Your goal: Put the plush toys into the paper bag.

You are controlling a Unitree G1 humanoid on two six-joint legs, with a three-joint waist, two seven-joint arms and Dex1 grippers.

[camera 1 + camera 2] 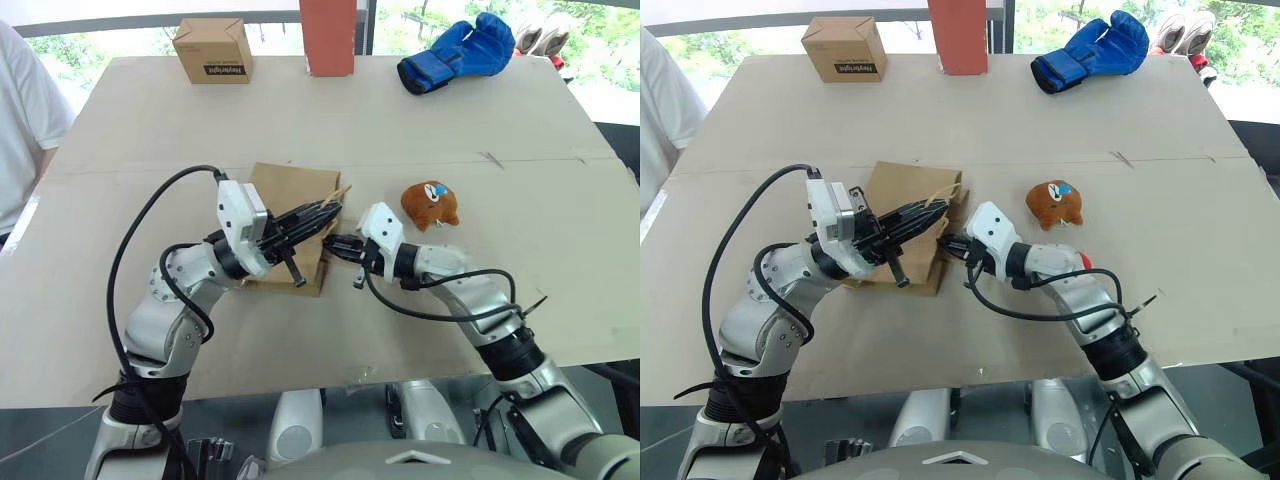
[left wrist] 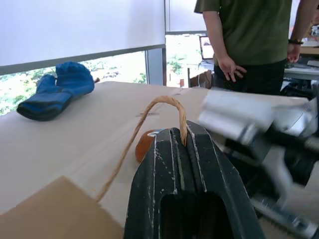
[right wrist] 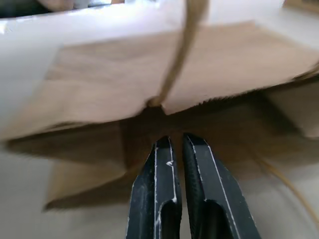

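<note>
The paper bag lies flat on the table's middle, its mouth facing right. My left gripper reaches across it and is shut on one twisted loop handle, which rises out between the fingertips. My right gripper comes in from the right, slightly open, with its tips at the bag's mouth; I cannot tell whether they pinch the paper. A brown plush toy with a white face and blue mark sits just right of the bag, behind my right wrist, untouched.
Along the far edge stand a small cardboard box, a red upright block and a blue padded glove. A person in white is at the table's left; another in green stands beyond it.
</note>
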